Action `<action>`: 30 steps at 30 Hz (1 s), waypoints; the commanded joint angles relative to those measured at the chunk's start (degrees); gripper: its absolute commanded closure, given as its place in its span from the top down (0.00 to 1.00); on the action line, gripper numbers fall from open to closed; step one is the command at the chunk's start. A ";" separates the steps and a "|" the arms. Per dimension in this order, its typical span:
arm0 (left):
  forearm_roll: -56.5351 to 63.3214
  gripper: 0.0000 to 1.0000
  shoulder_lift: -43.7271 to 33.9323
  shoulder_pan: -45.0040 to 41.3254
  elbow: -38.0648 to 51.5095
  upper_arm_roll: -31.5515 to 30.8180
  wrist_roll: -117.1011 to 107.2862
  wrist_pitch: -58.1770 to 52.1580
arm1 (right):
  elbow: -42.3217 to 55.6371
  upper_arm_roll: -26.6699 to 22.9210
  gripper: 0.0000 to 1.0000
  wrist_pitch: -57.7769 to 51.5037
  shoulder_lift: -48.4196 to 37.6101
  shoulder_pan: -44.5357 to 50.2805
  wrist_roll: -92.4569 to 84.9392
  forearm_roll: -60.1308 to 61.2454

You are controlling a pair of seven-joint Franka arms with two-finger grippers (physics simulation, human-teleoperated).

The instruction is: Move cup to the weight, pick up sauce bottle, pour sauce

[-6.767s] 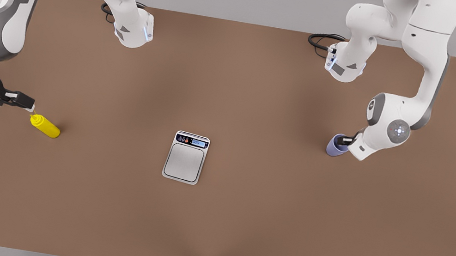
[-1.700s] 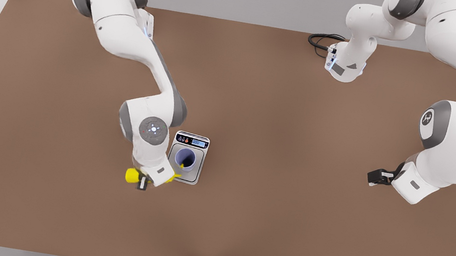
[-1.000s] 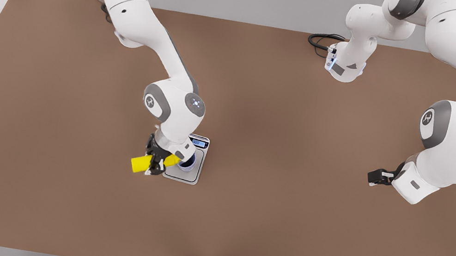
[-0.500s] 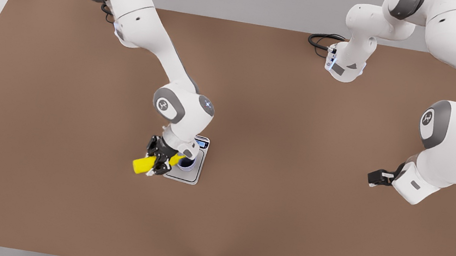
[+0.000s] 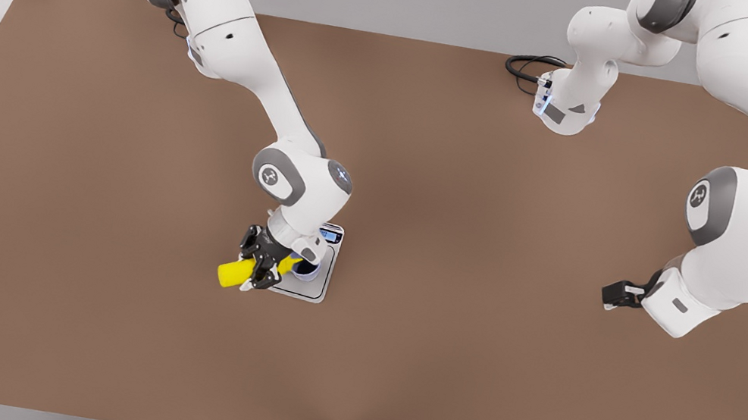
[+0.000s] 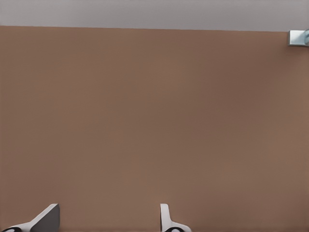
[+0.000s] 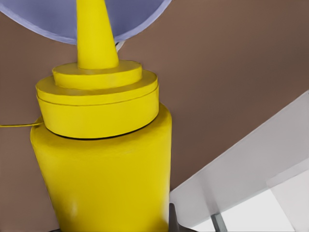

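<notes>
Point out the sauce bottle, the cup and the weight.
sauce bottle [image 5: 229, 274], front view, yellow body.
cup [image 5: 306, 273], front view, visible rim.
weight [image 5: 329, 235], front view, display strip.

The front camera is looking almost straight down from high above, taking in the whole brown rectangular tabletop [image 5: 437, 375] and both white arms. The right wrist camera is sitting very close behind the bright yellow plastic squeeze bottle [image 7: 104, 164], facing along its nozzle into the lavender-blue cup [image 7: 58, 19]. The left wrist camera is looking low across that bare brown tabletop [image 6: 154, 121] toward its far edge.
</notes>
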 commanded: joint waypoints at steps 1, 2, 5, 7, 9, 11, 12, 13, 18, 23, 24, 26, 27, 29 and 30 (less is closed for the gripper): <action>-0.03 1.00 0.00 0.01 0.00 0.00 0.00 0.00 | 0.00 0.05 0.58 0.00 0.00 -0.01 0.02 -0.03; -0.03 1.00 0.00 -0.08 0.00 0.00 0.00 0.00 | 0.09 0.05 0.58 0.00 -0.09 -0.45 0.02 0.14; -0.03 1.00 0.00 -0.08 0.00 0.00 0.00 0.00 | 1.23 0.05 0.58 0.00 -0.62 -2.47 -0.60 8.31; -0.03 1.00 0.00 0.01 0.00 0.00 0.00 0.09 | 2.99 -0.04 0.58 -0.79 -0.70 -3.70 -1.04 16.66; -0.03 1.00 0.00 0.01 0.00 0.00 0.00 0.09 | 3.60 -0.04 0.58 -0.70 -0.88 -6.16 -1.13 23.86; -0.03 1.00 0.00 0.01 0.00 0.00 0.00 0.09 | 3.52 -0.21 0.58 -0.17 -1.23 -8.62 -4.46 35.81; -0.03 1.00 0.08 0.01 0.00 0.00 0.00 0.09 | 3.52 -0.13 0.58 0.00 -1.14 -10.73 -5.17 37.23; -0.03 1.00 0.08 0.01 0.00 0.00 0.00 0.09 | 3.52 -0.04 0.58 0.00 -1.14 -12.93 -8.59 41.00; -0.03 1.00 0.08 0.01 0.00 0.00 0.00 0.09 | 2.99 -0.04 0.58 0.88 -0.71 -21.10 -27.13 63.85; -0.03 1.00 0.00 0.01 0.00 0.00 0.00 0.09 | 2.46 0.14 0.58 -0.78 0.53 -28.22 -42.35 80.03; -0.03 1.00 0.00 -0.08 0.00 0.00 0.00 0.09 | 2.37 0.22 0.58 -2.98 0.70 -29.72 -42.61 83.46; -0.03 1.00 0.08 0.01 0.00 0.00 0.00 0.18 | 2.46 0.14 0.58 -7.47 1.75 -33.76 -45.95 91.63; 0.06 1.00 0.08 0.01 0.00 0.00 0.09 0.26 | 2.64 0.22 0.58 -9.48 2.63 -35.96 -47.88 94.09; 0.06 1.00 0.08 0.01 0.00 0.00 0.09 0.88 | 2.72 0.14 0.58 -13.70 4.92 -38.86 -54.99 100.77; 0.06 1.00 0.08 0.01 0.00 0.00 0.09 0.88 | 2.72 0.14 0.58 -14.06 5.71 -39.91 -58.51 103.33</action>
